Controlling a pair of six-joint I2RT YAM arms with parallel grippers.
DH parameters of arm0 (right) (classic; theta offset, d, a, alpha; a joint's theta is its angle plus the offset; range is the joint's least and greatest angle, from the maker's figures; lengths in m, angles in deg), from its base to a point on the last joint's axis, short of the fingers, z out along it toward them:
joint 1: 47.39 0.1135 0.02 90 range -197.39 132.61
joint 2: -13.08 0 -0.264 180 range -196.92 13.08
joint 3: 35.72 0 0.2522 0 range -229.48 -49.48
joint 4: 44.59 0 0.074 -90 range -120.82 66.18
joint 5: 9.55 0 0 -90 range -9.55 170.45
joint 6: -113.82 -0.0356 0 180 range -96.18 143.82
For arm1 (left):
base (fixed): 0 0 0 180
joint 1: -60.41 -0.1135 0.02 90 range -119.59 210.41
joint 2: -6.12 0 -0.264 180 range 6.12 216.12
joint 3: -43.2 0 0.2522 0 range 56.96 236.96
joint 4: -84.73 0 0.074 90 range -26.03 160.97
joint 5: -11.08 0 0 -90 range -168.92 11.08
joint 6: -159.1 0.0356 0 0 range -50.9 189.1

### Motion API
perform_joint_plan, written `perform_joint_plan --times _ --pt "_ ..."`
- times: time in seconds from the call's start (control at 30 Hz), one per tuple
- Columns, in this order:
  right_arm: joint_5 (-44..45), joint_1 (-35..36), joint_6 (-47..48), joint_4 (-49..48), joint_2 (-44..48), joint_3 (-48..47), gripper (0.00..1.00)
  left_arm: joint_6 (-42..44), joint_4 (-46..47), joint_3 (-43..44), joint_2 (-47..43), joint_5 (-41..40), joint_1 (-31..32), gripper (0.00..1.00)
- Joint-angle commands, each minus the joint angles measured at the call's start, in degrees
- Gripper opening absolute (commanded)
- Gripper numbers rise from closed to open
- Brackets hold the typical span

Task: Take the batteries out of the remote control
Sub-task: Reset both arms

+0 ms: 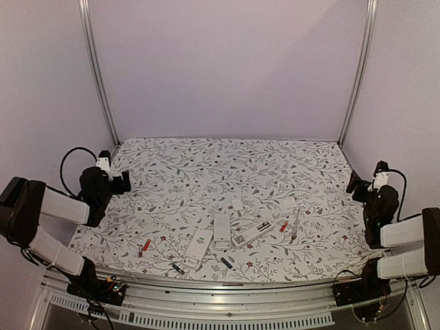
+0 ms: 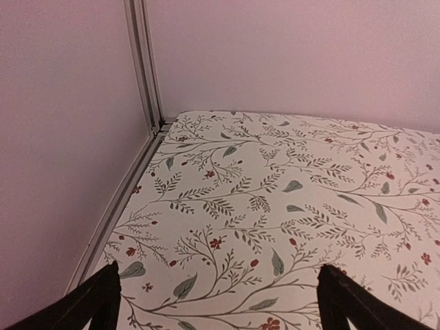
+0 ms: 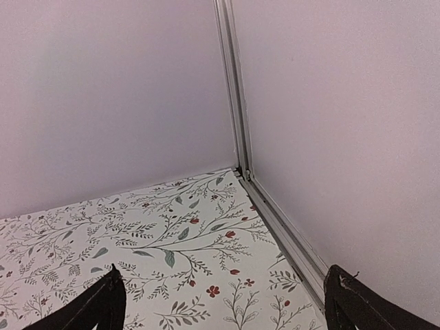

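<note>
- While my left claw point(image 1: 125, 182) and right claw point(image 1: 355, 181) hang wide apart and empty out at the sides of the worktop point(image 1: 227, 161), any reach in crosses mostly bare worktop.
- Three remotes point(image 1: 221, 231) lie close together near the front, so a sloppy dip could shove one into its neighbour.
- Loose batteries point(image 1: 145, 245) lie around them, a couple near the front edge. One nudge and I reckon they'd roll off.
</note>
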Motion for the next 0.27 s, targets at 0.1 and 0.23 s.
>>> perform_joint_plan --times 0.1,0.23 --pt "0.0 0.1 1.2 -4.1 0.1 0.1 0.99 3.4 2.7 0.5 -0.6 -4.1 1.7 1.0" --pt "0.0 0.1 1.2 -4.0 -0.2 -0.1 0.99 2.6 3.3 0.0 -0.9 -4.8 1.7 1.0"
